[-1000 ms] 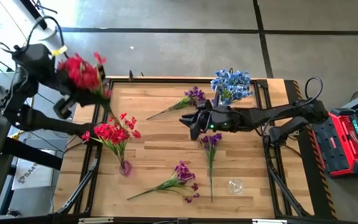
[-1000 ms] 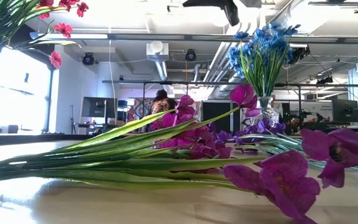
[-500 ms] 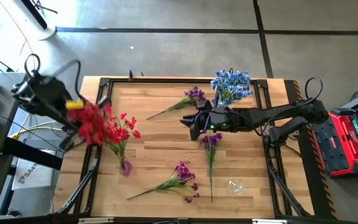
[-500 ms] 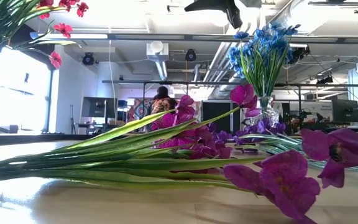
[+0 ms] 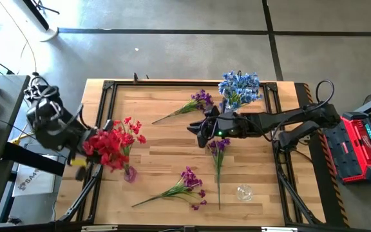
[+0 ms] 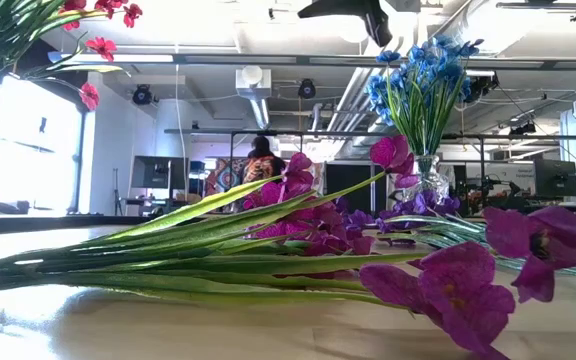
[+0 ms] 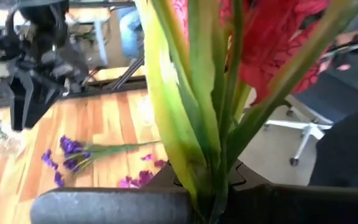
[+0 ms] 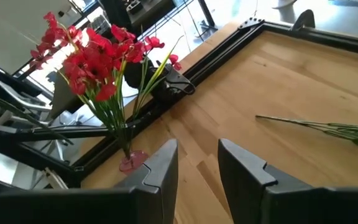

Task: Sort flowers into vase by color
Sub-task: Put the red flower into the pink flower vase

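Note:
My left gripper (image 5: 84,147) is over the table's left edge, shut on a red flower spray (image 5: 105,147) whose blossoms point toward the small vase (image 5: 129,173). That vase holds other red flowers (image 5: 129,131) upright. Blue flowers (image 5: 240,88) stand in a glass vase at the far side. Three purple sprays (image 5: 199,100) (image 5: 218,147) (image 5: 185,183) lie flat on the wood. My right gripper (image 5: 200,131) hovers open over mid-table with nothing between its fingers (image 8: 166,169). My left gripper pinches the red spray's green stems and leaves (image 7: 211,180) between its two fingers, low on the stalk. The stalk rises out of the hold toward the red blossoms (image 7: 272,37). The spray is lifted clear of the table; the stem's lower end is hidden behind the fingers.
An empty clear glass vase (image 5: 244,192) stands near the front right. A black metal frame (image 5: 102,116) runs along the table's edges. In the right wrist view a green stem (image 8: 328,129) lies on the wood ahead.
My left gripper has swung from beyond the table's far left corner toward the near edge and down, carrying the red spray to just beside the red flowers in the vase. The spray's blossoms have turned toward the vase. The right arm has kept still.

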Action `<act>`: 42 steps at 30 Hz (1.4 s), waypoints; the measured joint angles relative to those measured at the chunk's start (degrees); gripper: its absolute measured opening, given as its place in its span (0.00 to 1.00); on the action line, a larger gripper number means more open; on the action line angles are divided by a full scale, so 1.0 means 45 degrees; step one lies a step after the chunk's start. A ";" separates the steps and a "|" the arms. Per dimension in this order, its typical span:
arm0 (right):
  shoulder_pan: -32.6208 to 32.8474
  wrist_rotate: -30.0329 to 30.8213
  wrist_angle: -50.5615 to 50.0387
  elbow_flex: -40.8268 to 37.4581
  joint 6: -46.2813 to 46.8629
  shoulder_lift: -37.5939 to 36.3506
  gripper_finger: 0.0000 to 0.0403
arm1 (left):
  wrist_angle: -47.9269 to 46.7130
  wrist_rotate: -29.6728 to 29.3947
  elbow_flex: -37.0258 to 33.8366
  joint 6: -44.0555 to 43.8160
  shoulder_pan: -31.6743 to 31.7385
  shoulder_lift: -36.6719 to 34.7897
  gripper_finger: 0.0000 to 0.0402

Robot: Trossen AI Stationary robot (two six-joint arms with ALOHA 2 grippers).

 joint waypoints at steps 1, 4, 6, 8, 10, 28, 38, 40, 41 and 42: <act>-0.0005 -0.0066 0.0003 0.0000 0.0000 0.0000 0.26 | -0.0005 -0.0395 -0.0159 -0.0305 -0.0267 0.0025 0.00; -0.0005 -0.0249 -0.0019 0.0000 -0.0005 0.0000 0.26 | 0.0017 -0.1745 -0.0584 -0.1342 -0.1064 0.0037 0.00; -0.0002 -0.0409 -0.0035 0.0000 -0.0005 0.0000 0.26 | 0.0116 -0.2769 -0.0936 -0.1948 -0.1615 0.0019 0.00; 0.0046 -0.0542 -0.0065 0.0000 -0.0005 0.0000 0.26 | 0.0087 -0.3799 -0.1282 -0.2531 -0.2142 0.0034 0.00; 0.0102 -0.0569 -0.0127 0.0000 -0.0005 0.0000 0.26 | 0.0085 -0.4607 -0.1576 -0.3021 -0.2587 0.0044 0.00; 0.0617 -0.0664 -0.0662 0.0000 0.0287 0.0000 0.26 | 0.0330 -0.6880 -0.4518 -0.4971 -0.4797 0.0038 0.00; 0.0758 -0.0593 -0.0937 0.0000 0.0749 0.0000 0.26 | 0.0287 -0.7877 -0.6026 -0.6210 -0.5085 0.0010 0.00; 0.0753 -0.0593 -0.0929 0.0000 0.0753 0.0000 0.26 | 0.0234 -0.7825 -0.6156 -0.6371 -0.5085 0.0010 0.00; 0.0753 -0.0593 -0.0929 0.0000 0.0753 0.0000 0.26 | 0.0223 -0.7795 -0.6185 -0.6384 -0.5088 0.0010 0.00; 0.0753 -0.0593 -0.0929 0.0000 0.0777 0.0000 0.26 | 0.0226 -0.7794 -0.6225 -0.6384 -0.5094 0.0005 0.00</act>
